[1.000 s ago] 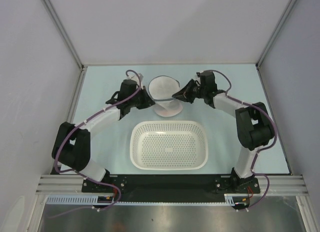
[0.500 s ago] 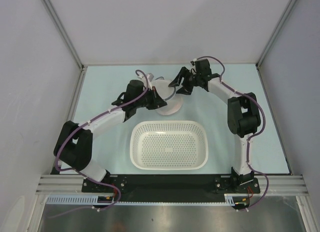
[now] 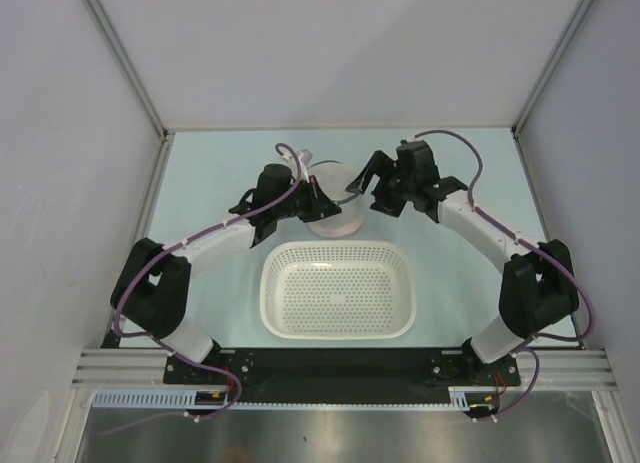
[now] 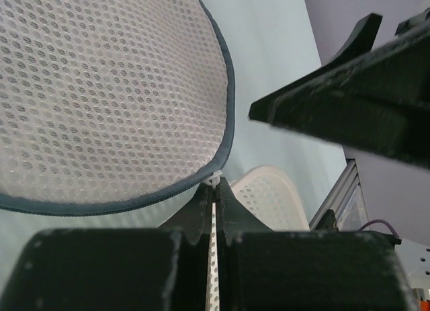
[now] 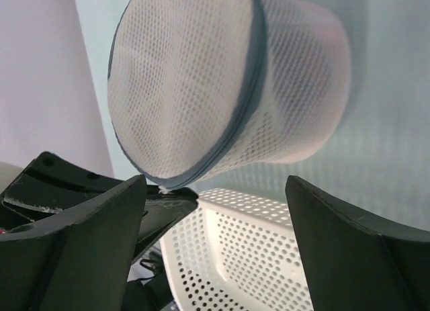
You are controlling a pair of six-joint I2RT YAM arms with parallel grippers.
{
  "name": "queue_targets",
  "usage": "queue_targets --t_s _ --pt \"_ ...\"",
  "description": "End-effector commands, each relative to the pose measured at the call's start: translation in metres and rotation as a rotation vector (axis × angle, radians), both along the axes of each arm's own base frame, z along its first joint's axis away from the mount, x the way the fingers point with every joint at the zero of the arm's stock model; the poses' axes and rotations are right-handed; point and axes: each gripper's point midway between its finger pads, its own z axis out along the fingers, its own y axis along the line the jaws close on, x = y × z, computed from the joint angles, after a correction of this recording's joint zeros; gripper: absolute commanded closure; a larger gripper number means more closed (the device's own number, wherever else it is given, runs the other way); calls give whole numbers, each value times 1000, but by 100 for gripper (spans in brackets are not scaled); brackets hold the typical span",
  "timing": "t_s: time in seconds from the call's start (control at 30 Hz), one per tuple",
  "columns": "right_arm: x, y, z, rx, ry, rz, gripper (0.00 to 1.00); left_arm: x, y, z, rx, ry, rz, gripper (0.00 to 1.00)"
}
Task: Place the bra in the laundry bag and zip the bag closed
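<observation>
At tip of left jaws, laundry bag (image 4: 101, 89) rim

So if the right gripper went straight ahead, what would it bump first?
Most likely the laundry bag. The right gripper points at it with jaws open, the bag centred between them; how far off is hard to judge.

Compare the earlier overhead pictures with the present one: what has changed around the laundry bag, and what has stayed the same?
The right gripper opened, releasing the laundry bag, and drew back rightward. The left gripper moved slightly right with the bag. Unchanged: left gripper shut on the bag's zip edge; white basket in place.
</observation>
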Motion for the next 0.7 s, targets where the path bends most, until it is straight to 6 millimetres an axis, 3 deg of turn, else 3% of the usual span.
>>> queue_targets --t_s 0.0,0.2,0.27,0.3,0.4,0.43,0.53,0.6,0.67 --pt "1 21 6 125 -22 -100 16 -6 -12 9 -22 -39 -32 100" --pt "10 33 -3 213 13 -123 38 -10 -14 9 -12 -46 -48 100" --pt "13 31 -2 213 6 -131 57 -10 -13 7 0 -42 -49 100" --pt "16 30 -2 210 3 -130 73 -7 -9 5 17 -41 -23 100" --pt "19 23 -3 200 1 -77 100 3 14 2 48 -22 48 100" --pt "25 12 -5 184 -16 -61 100 14 34 -2 59 4 108 100" --pt "32 6 -4 228 -37 49 100 33 79 -11 84 54 229 100" --pt "30 11 1 240 -69 177 100 39 90 -8 90 58 243 100" --pt "43 16 2 224 -102 238 100 42 89 1 84 29 221 100"
